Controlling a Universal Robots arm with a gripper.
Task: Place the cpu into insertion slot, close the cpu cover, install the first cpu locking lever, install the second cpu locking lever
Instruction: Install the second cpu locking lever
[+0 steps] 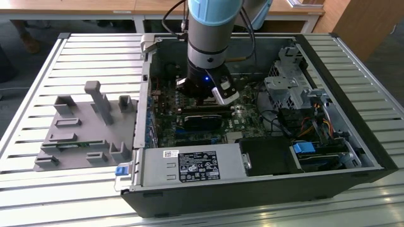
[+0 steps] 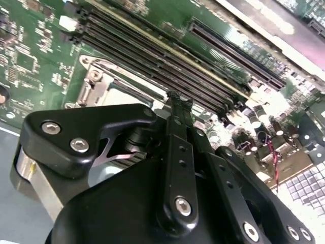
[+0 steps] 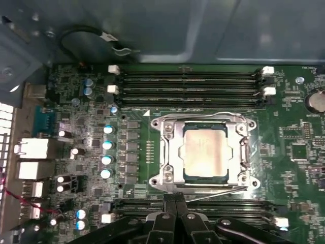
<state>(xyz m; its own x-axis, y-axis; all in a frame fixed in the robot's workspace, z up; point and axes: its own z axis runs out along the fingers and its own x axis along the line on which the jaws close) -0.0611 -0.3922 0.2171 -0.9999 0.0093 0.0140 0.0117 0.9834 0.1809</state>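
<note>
In the first wrist view the cpu lies flat in the insertion slot on the green motherboard. The silver cpu cover is down around it. One thin locking lever runs along the socket's far edge. A second lever slants along the near edge, its end right at my fingertips. My gripper is shut, its black fingers pressed together just beside the socket. In the second wrist view the gripper stands next to the socket's corner. In the exterior view the gripper is low inside the open computer case.
Long black memory slots flank the socket on two sides. A black block sits on the board near the gripper. The power supply, drive cage and cables crowd the case. A grey fixture rests on the slatted table.
</note>
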